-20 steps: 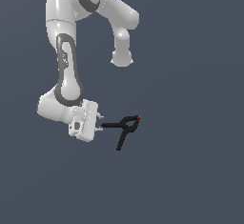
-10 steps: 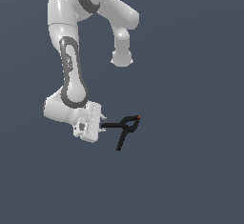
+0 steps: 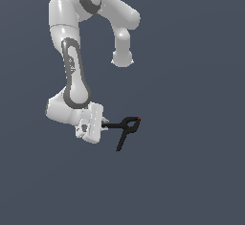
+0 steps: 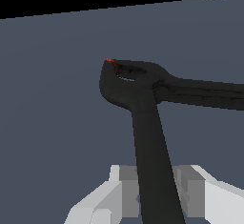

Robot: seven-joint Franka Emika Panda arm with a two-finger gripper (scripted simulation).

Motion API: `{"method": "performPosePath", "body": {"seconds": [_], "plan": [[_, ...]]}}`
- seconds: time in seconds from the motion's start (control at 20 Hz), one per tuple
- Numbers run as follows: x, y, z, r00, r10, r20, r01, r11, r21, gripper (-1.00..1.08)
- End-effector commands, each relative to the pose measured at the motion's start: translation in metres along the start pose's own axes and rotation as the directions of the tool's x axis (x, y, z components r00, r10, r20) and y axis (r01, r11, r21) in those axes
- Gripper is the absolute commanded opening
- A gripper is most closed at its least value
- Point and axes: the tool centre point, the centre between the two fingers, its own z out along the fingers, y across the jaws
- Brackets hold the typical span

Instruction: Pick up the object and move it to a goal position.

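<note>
Gripping one clamp handle, gripper closed; other handle splayed free.

Spring clamp second handle cut by wrist-view edge; end effector fingers partly cropped.

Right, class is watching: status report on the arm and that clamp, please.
Gripper shut on one handle of the black spring clamp. Clamp's red tip points away from the gripper; other handle splays free. Nothing in the way in either view.
</note>
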Motion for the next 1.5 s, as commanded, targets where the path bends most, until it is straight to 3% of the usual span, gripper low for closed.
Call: {"method": "performPosePath", "body": {"seconds": [0.0, 0.65, 1.45], "plan": [[0.000, 0.000, 0.000, 1.000, 0.000, 0.000, 0.000, 1.000, 0.000, -1.00], [0.004, -0.019, -0.026, 1.000, 0.001, 0.000, -0.001, 1.000, 0.000, -1.00], [0.022, -0.106, -0.154, 1.000, 0.003, 0.000, -0.003, 1.000, 0.000, -1.00]]}}
